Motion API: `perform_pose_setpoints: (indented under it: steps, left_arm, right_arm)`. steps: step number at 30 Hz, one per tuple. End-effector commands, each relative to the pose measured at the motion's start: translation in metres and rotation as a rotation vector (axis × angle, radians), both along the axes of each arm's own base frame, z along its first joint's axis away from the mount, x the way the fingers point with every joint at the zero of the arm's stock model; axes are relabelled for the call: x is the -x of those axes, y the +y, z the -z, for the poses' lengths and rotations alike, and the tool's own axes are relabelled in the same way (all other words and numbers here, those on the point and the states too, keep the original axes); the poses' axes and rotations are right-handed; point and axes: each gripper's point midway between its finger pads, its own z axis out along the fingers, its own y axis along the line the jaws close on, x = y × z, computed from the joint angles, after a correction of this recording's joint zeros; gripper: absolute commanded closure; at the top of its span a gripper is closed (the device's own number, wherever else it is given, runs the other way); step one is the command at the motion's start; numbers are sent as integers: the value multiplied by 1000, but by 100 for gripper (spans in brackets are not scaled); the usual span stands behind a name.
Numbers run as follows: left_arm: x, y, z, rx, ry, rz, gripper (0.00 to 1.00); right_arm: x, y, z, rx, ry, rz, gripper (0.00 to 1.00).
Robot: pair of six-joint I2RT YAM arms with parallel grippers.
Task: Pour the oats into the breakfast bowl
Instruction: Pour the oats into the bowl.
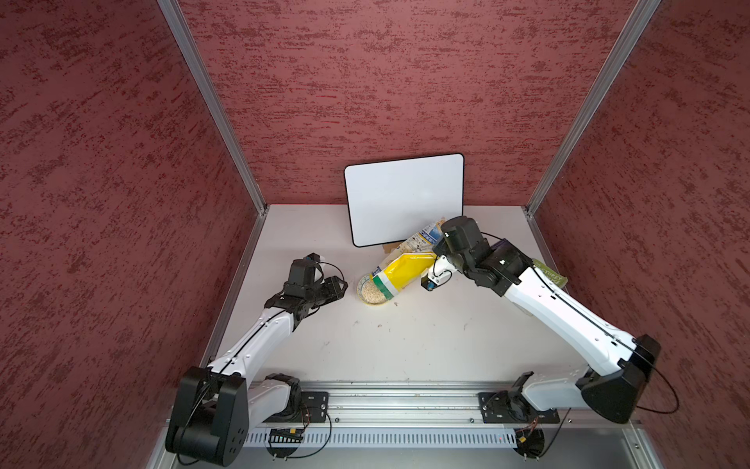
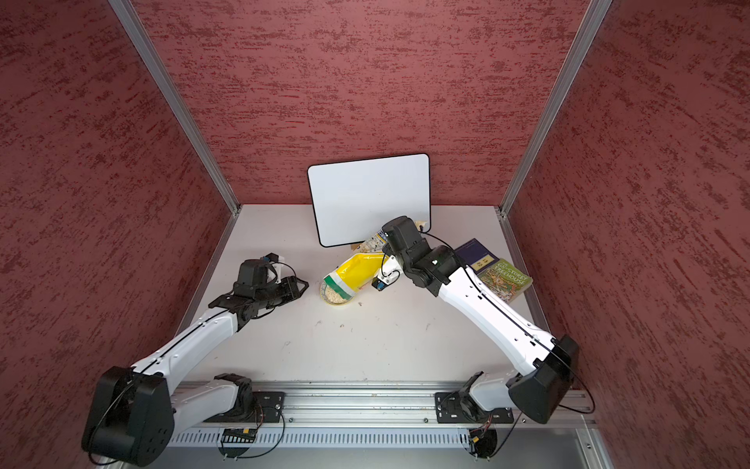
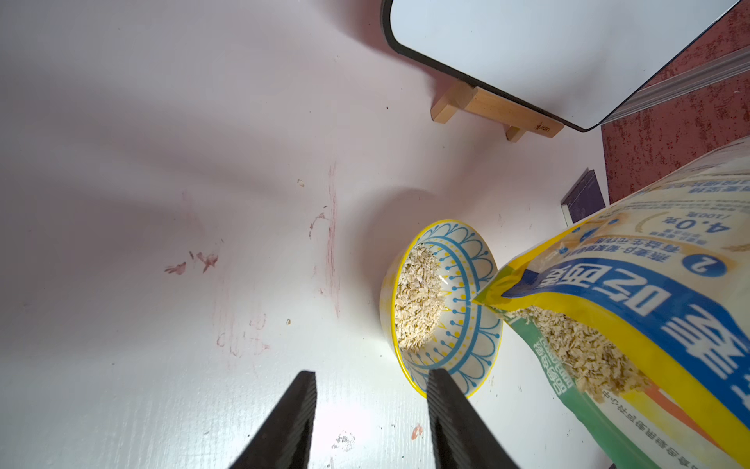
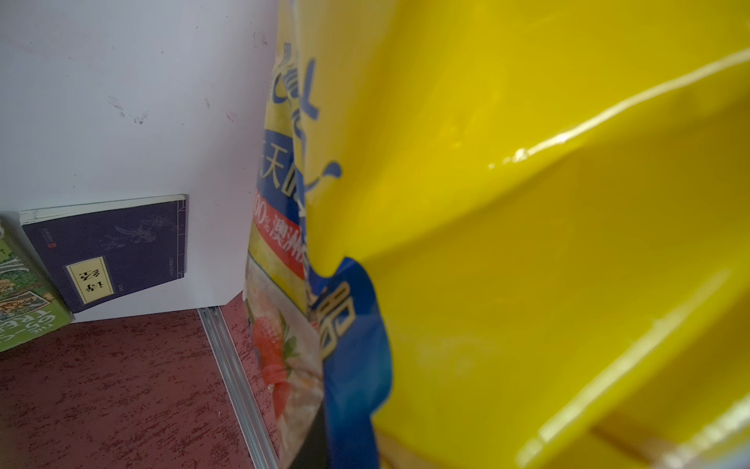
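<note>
While some of the oats (image 3: 418, 298) lie as a pale heap against one side of the bowl (image 3: 475, 337), more sit in the open mouth of the bag (image 3: 649, 325), which hangs just over the bowl's rim. In both top views the yellow bag (image 1: 406, 273) (image 2: 359, 270) slopes down from its raised bottom end to that mouth. The right gripper (image 1: 435, 260) has the raised end pinched. Its fingers are hidden, and its own camera sees little but the bag (image 4: 527, 203).

The bowl stands on the white table (image 1: 406, 345), near the middle. Just beside the bowl, on the side away from the bag, the left gripper (image 3: 371, 373) is low over the table, its fingers moderately apart with nothing between them. A couple of stray flakes (image 3: 300, 182) dot the table.

Farther back a whiteboard (image 1: 404, 199) leans on a wooden stand (image 3: 487, 107). A purple book (image 4: 109, 247) and a green book (image 2: 505, 280) lie side by side near the right wall.
</note>
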Motion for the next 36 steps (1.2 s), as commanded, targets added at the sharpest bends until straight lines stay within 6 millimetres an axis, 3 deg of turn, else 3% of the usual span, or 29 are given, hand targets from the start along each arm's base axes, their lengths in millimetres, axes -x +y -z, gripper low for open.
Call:
perform_pose_setpoints:
  steps: [1, 10, 13, 20, 24, 27, 36]
  left_arm:
    - [-7, 0, -5, -3, -32, 5, 51]
    - [-6, 1, -3, -2, -29, 5, 51]
    - [-5, 1, -2, -3, -29, 5, 51]
    - [-4, 2, -2, -7, -28, 3, 51]
    - [-3, 3, -2, -9, -28, 2, 51]
    - [-3, 3, -1, -9, -27, 1, 51]
    - [-2, 4, -2, -8, -29, -4, 51]
  right_arm:
    - [-15, -3, -70, -103, -241, 46, 100]
    - [-23, 2, -81, -120, -278, 52, 100]
    - [-25, 5, -72, -90, -262, 42, 100]
    - [-29, 10, -76, -107, -270, 42, 100]
    - [-30, 11, -89, -136, -299, 39, 100]
    - [-30, 12, -78, -98, -274, 34, 100]
    - [-30, 15, -80, -200, -237, 74, 100]
